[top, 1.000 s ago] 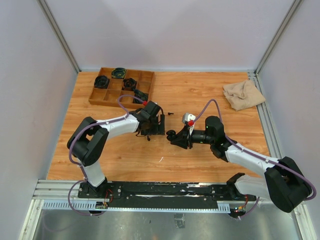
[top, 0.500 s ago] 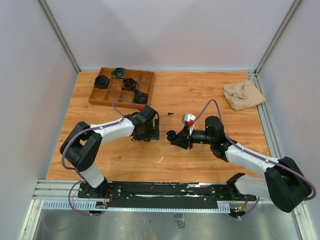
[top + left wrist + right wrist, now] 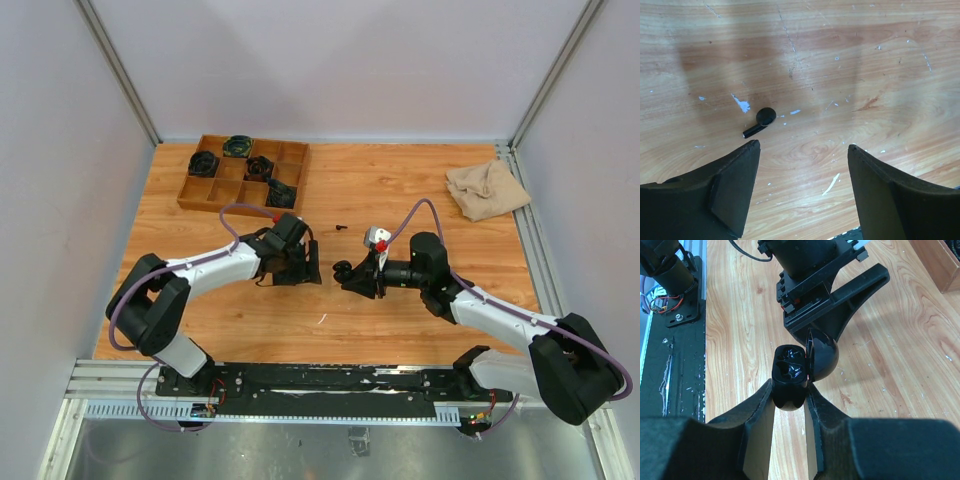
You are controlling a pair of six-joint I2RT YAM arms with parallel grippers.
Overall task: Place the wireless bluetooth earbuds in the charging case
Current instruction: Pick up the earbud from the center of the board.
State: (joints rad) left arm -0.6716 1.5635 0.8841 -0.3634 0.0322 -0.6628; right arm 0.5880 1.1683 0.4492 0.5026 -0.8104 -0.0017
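Between the fingers of the right pincer (image 3: 790, 390): the charging case (image 3: 790, 372), black and rounded, clamped by its lower body from both sides and held off the table (image 3: 400, 180).
Grip of the right pincer: narrow, closed tight on the case; seen from above it points toward the left pincer (image 3: 305, 270), near it but apart.
Case lid (image 3: 823, 356): swung open, standing to one side of the body, just past the fingertips.
Case wells: two dark hollows face the wrist camera; whether anything sits in them cannot be told.
State of the left pincer: wide, holding nothing, aimed down at the wood.
Place of the black earbud (image 3: 761, 120): on the table just ahead of the tip of the finger at the left of the left wrist view. It is close to that tip but not touching, at the edge of the gap rather than its middle, with the stem end nearer the finger.
Small dark piece (image 3: 341, 227): on the table beyond both pincers, too small to name.
Wooden tray (image 3: 293, 152): well beyond the left pincer, with dark coiled cables in several compartments.
Cloth (image 3: 487, 190): tan, crumpled, well beyond the right pincer.
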